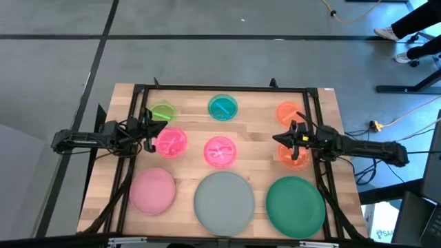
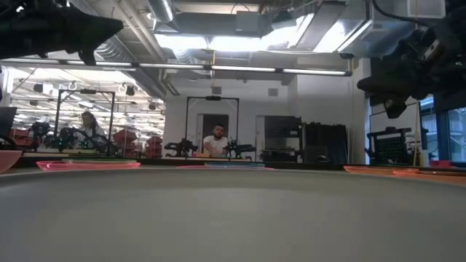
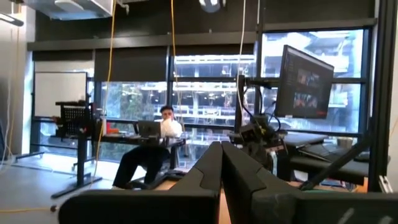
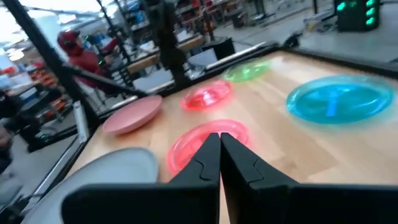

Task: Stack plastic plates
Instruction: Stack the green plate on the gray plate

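Note:
Nine plates lie flat on the wooden table (image 1: 255, 127). The far row has a lime green plate (image 1: 162, 112), a teal plate (image 1: 222, 107) and an orange plate (image 1: 288, 111). The middle row has two hot pink plates (image 1: 171, 141) (image 1: 220, 151) and a second orange plate (image 1: 293, 154). The near row has large pale pink (image 1: 153, 191), grey (image 1: 224, 200) and dark green (image 1: 295, 205) plates. My left gripper (image 1: 157, 129) hovers shut and empty between the lime and left hot pink plates. My right gripper (image 1: 278, 138) hovers shut and empty between the two orange plates, pointing at the middle hot pink plate (image 4: 186, 143).
A black frame (image 1: 220, 88) runs around the table's far and side edges. The grey plate (image 2: 233, 218) fills the low view's foreground. People sit at desks in the room beyond the table (image 3: 163, 127). Bare wood shows between the rows of plates.

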You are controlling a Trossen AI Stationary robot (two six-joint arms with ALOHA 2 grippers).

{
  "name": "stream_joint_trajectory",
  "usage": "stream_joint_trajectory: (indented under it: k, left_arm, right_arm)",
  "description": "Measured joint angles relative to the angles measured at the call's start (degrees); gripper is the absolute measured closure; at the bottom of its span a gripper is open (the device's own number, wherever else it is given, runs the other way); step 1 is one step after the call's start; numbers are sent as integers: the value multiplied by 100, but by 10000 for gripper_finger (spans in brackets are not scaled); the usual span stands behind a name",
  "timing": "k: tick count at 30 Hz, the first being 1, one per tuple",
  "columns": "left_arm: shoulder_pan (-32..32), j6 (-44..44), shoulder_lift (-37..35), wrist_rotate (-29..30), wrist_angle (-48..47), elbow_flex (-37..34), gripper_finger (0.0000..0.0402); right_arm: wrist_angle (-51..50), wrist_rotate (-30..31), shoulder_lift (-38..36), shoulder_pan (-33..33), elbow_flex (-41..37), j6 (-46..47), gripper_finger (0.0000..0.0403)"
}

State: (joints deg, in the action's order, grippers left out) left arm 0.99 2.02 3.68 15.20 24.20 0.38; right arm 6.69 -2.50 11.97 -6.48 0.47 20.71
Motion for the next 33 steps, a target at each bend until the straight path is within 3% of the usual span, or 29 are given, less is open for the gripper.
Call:
stream_joint_trajectory:
  k: [4,10,16,21,25,33]
  left_arm:
    - [0,1,0,-7,-52,0,399]
    - [0,5,0,-8,-89,2,399]
    - [0,11,0,28,-109,2,399]
    - [1,11,0,33,-107,2,399]
    - [0,7,0,28,-119,2,399]
    - [0,-22,0,19,-231,2,399]
  right_arm:
    - [241,266,501,513,118,-107,402]
    - [-296,750,1613,1532,960,-468,402]
    - [-1781,1044,2681,2237,2108,-577,402]
    - [-2768,1057,3338,2461,2740,50,398]
    - [-3277,847,3703,2453,2986,461,363]
    - [-3730,182,3899,2451,3025,913,240]
